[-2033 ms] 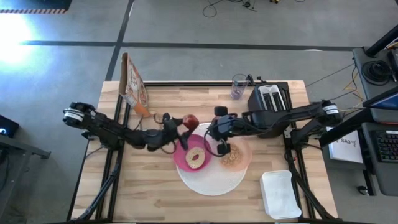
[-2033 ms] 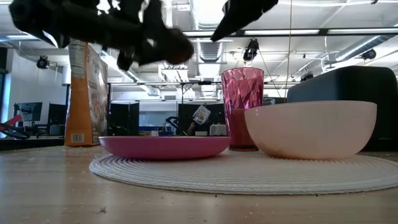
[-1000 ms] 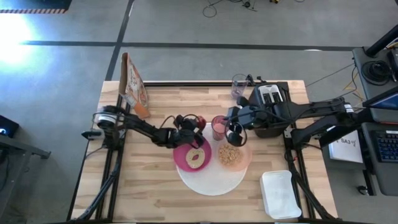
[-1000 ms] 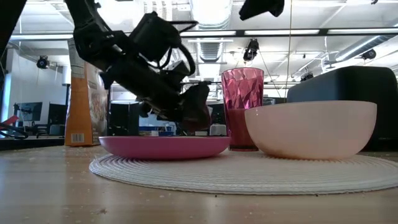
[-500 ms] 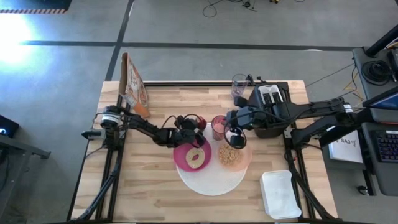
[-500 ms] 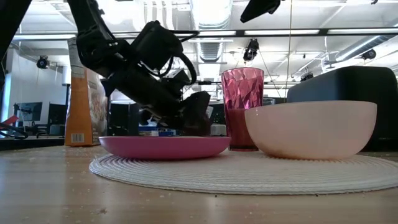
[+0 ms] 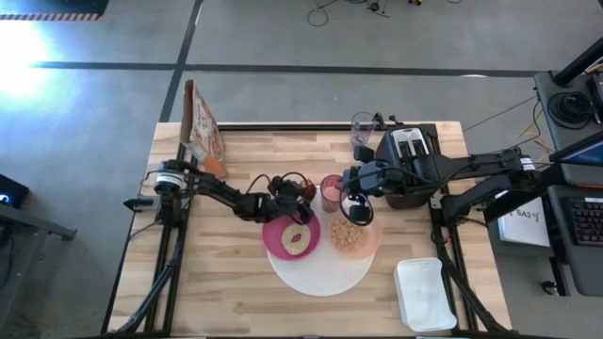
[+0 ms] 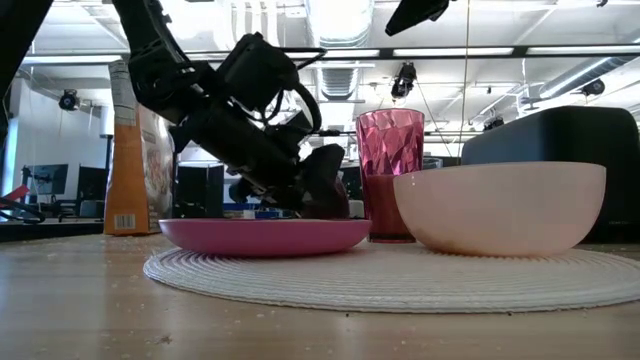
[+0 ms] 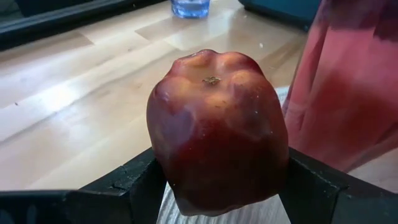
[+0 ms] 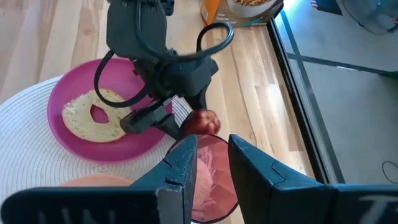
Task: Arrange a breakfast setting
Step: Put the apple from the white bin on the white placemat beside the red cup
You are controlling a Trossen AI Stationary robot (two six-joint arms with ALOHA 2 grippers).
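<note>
1. High view: the large white round disc (image 7: 320, 273) lay mid-table as a base. On it sat the small magenta plate (image 7: 290, 236) with the bagel (image 7: 297, 239), and beside that the translucent peach bowl (image 7: 355, 235) with cereal (image 7: 350, 235) inside. The pink tumbler (image 7: 332, 191) stood at the disc's far edge. The left gripper (image 7: 300, 194) was just behind the plate, beside the tumbler — judged to be seeking a spot for the fruit next to the setting. The right gripper (image 7: 356, 200) was over the gap between tumbler and bowl.

2. Low view: the left gripper (image 8: 318, 190) was seen tilted down, low over the magenta plate's (image 8: 262, 236) far rim; the tumbler (image 8: 389, 175) and bowl (image 8: 500, 205) stood upright on the disc (image 8: 400, 280).

3. Left wrist view: the small red fruit (image 9: 217, 130) was clamped between the two fingers (image 9: 127, 190), stem end toward the camera, pressed on both sides — held, not yet set down. Whether it touched the disc could not be told.

4. Right wrist view: the right gripper (image 10: 212, 163) hung above the tumbler (image 10: 208, 180) with its fingers apart and nothing between them; judged clear of the rim.
</note>
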